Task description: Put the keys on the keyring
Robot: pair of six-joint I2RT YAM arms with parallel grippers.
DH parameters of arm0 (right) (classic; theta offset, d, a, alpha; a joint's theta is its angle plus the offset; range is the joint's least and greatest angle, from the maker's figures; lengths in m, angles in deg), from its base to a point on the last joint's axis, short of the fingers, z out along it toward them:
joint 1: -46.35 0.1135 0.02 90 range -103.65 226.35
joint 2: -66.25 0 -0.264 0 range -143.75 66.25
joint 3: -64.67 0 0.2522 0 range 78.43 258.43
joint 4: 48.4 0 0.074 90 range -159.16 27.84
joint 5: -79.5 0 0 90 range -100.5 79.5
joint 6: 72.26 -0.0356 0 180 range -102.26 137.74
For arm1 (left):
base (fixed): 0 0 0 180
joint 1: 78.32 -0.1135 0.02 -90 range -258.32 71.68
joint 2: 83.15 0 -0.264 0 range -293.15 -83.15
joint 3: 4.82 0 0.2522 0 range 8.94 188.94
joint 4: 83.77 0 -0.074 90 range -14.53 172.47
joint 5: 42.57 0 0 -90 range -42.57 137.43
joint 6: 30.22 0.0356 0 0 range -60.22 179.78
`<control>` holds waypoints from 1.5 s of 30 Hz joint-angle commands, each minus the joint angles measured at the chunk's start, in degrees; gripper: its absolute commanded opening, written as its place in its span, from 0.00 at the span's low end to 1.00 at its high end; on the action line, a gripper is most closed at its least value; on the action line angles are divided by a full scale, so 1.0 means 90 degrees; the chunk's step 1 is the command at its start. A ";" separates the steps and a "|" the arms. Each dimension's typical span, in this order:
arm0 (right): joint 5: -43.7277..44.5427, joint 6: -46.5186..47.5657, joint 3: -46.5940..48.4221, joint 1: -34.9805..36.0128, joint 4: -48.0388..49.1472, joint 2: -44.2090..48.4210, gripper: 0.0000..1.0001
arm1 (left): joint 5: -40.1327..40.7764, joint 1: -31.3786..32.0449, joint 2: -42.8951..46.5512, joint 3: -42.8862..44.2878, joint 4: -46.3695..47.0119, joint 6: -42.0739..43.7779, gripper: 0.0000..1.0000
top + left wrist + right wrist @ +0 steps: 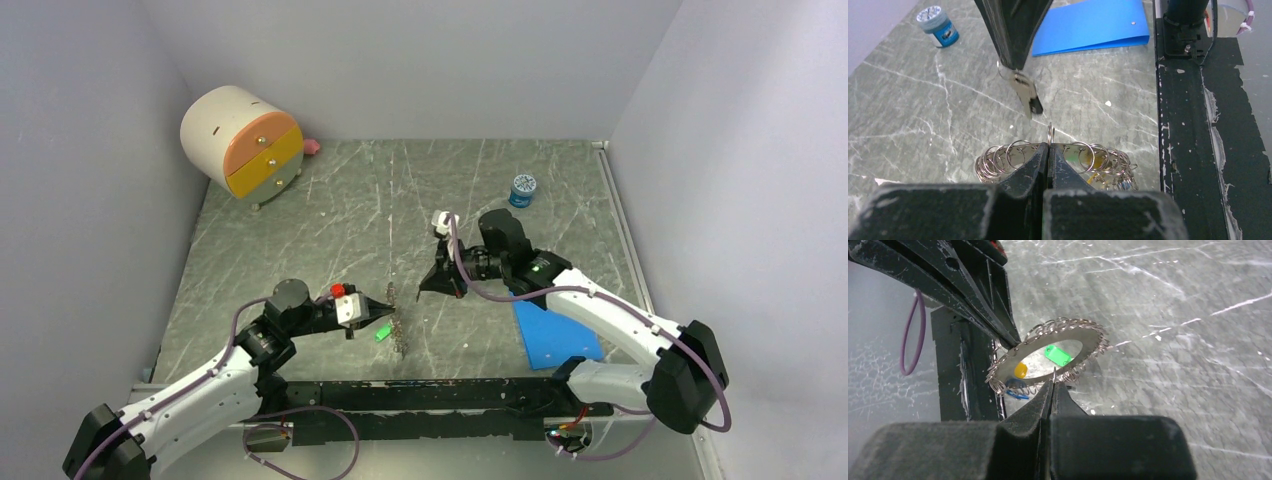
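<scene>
I have the grey marbled surface (300, 250) in front of me, with the action near its front edge between the two arms. The blue folder (555, 335) and the small blue jar (522, 190) sit off to the right, well apart from the work.

My left hand (1049, 150) is clamped tight on the keyring (1065, 331). It holds the keyring up on edge, off the surface, so the hoop's opening faces the other arm. My right hand (1012, 62) is pinched shut just beyond the keyring. It carries one key with a black head (1028, 95), which dangles from the fingertips by its small wire loop, close to the hoop but not touching it. I judge it hangs this way so its loop can be brought to the ring's edge.

A green key (1057, 355) hangs from the far side of the hoop. A yellow key (1020, 370) and a blue key (1015, 390) sit at its lower rim. I cannot tell whether those two are threaded on.
</scene>
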 commanded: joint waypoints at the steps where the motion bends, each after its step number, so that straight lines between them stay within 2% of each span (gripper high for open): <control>1: -0.0202 0.0322 0.0385 0.0279 0.0062 -0.0190 0.00 | -0.0360 0.0042 0.0053 0.0116 0.0852 0.0126 0.03; 6: -0.0361 0.0235 0.0409 0.0593 0.0307 -0.0419 0.00 | -0.0246 0.0054 0.0140 -0.0079 0.1329 -0.0020 0.03; 12: -0.0813 -0.0101 0.0236 0.0647 0.0970 -0.0333 0.00 | 0.0061 0.0050 0.0258 -0.0374 0.2190 -0.0526 0.03; 16: -0.1019 -0.0114 0.0245 0.0651 0.1002 -0.0274 0.00 | 0.0262 0.0053 0.0353 -0.0613 0.2664 -0.0701 0.03; 29: -0.1408 -0.0037 0.0235 0.0671 0.0899 -0.0145 0.00 | 0.0446 0.0049 0.0489 -0.0660 0.2667 -0.0669 0.03; 36: -0.1121 -0.0097 0.0066 0.0672 0.0976 0.0184 0.00 | 0.0552 0.0050 0.0569 -0.0667 0.2577 -0.0661 0.03; 45: -0.1559 -0.0071 0.0219 0.0672 0.0841 -0.0082 0.00 | 0.0506 0.0053 0.0577 -0.0658 0.2585 -0.0682 0.03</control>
